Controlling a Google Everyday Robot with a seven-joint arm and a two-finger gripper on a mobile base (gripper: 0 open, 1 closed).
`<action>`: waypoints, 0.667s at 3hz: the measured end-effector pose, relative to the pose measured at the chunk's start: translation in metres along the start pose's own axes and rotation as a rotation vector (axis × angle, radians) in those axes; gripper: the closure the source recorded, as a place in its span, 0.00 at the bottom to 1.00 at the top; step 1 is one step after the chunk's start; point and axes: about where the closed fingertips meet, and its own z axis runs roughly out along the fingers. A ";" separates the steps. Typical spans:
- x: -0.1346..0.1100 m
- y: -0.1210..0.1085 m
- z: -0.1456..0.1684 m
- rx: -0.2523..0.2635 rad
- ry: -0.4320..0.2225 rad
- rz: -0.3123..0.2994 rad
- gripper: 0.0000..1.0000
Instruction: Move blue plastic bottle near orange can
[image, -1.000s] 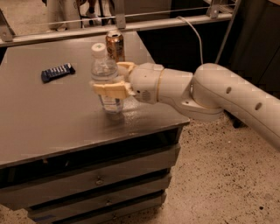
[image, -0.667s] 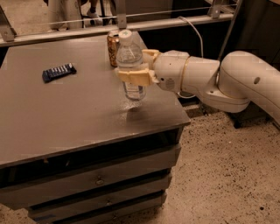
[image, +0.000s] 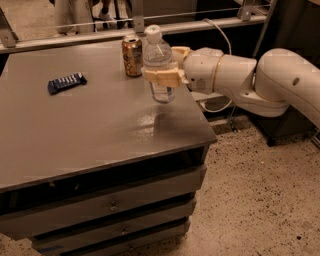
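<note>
- While reaching in from the right side of the view on a white arm, held the gripper over the far right part of the worktop.
- Pinched the blue plastic bottle between the jaws, with one tan finger across its front at mid-height and the other behind it.
- Carried the bottle upright, white cap on top, its base seemingly just clear of the worktop and a pale reflection beneath it.
- Had the orange can standing upright just beside the bottle, toward the left of the view and slightly farther back, near the rear edge; could not tell whether the two touched.
- Had a small dark-blue wrapped bar lying flat, well apart from both, on the left part of the worktop.
- Showed closed drawers below the worktop and a speckled floor to the right.
</note>
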 end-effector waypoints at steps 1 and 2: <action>0.008 -0.069 -0.003 0.054 0.006 -0.059 1.00; 0.018 -0.125 -0.007 0.119 -0.058 -0.042 1.00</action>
